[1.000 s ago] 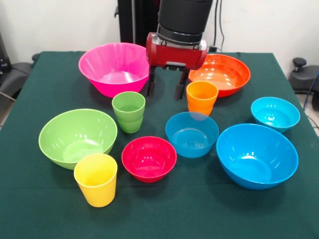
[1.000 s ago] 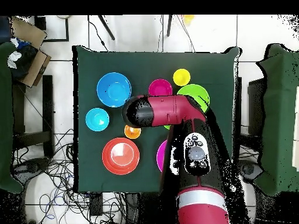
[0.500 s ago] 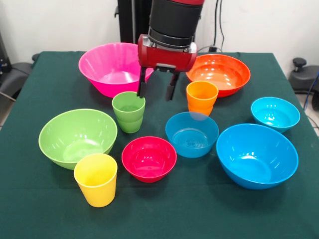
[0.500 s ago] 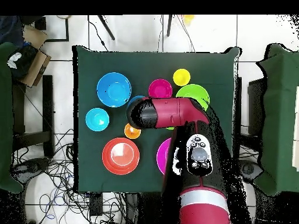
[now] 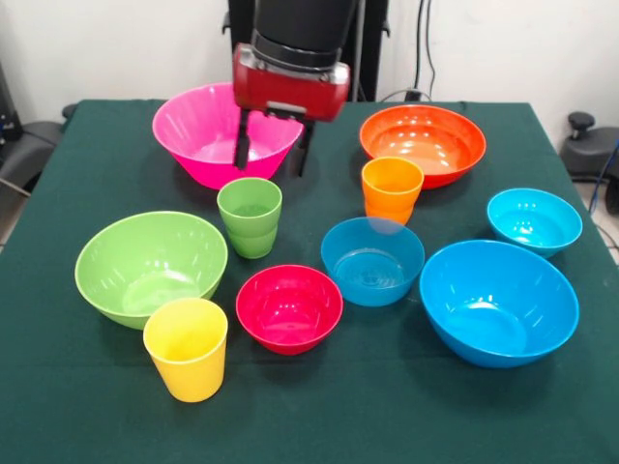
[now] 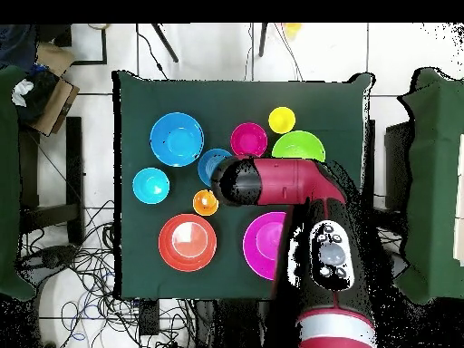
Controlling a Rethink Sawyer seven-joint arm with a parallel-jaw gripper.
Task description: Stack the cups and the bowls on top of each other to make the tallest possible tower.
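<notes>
My gripper (image 5: 272,162) hangs open and empty just above and behind the green cup (image 5: 250,217), in front of the pink bowl (image 5: 198,133). The orange cup (image 5: 392,188) stands to its right, before the orange bowl (image 5: 426,145). Near the front edge are the yellow cup (image 5: 186,348), the light green bowl (image 5: 145,266) and the red bowl (image 5: 289,307). A small blue bowl (image 5: 372,259), a small cyan bowl (image 5: 534,220) and a large blue bowl (image 5: 498,302) sit on the right. In the overhead view the arm (image 6: 272,181) hides the green cup.
All pieces stand apart on the green table (image 5: 387,406), none stacked. From above, the pink bowl (image 6: 263,246) and orange bowl (image 6: 188,242) lie nearest the robot base, and the yellow cup (image 6: 282,120) lies farthest. Bare cloth runs along the table's front edge.
In the front view the gripper has moved left and slightly up, from between the green and orange cups to above the green cup. It stays open. No cup or bowl has moved.
</notes>
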